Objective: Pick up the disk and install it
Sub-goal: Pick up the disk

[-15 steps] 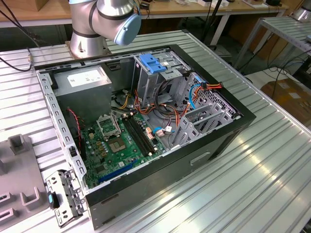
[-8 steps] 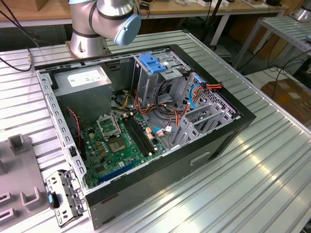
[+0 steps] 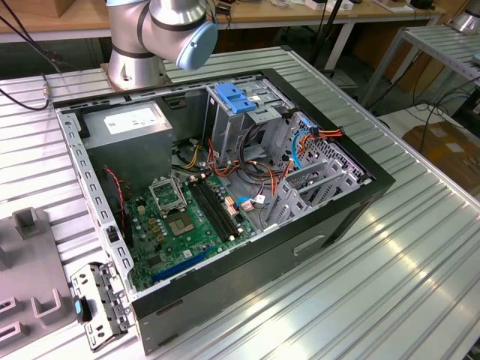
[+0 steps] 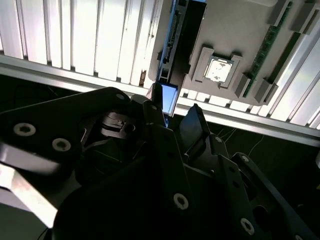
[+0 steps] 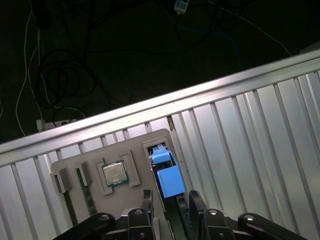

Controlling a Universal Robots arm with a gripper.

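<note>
Disk is standing on edge in the grey holder's slot, presenting both faces to the gripper, whose fingers are hanging part open above it.

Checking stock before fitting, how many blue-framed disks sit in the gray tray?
1. The disk sits in the tray's slot beside the processor chip, ahead of the claw, which hides part of the tray.

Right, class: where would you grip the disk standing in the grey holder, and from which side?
Grip the disk by its long upper edge, jaws across its two broad faces, coming straight down from above. It stands on edge in a slot of the grey holder, so that edge alone stands free.
</note>
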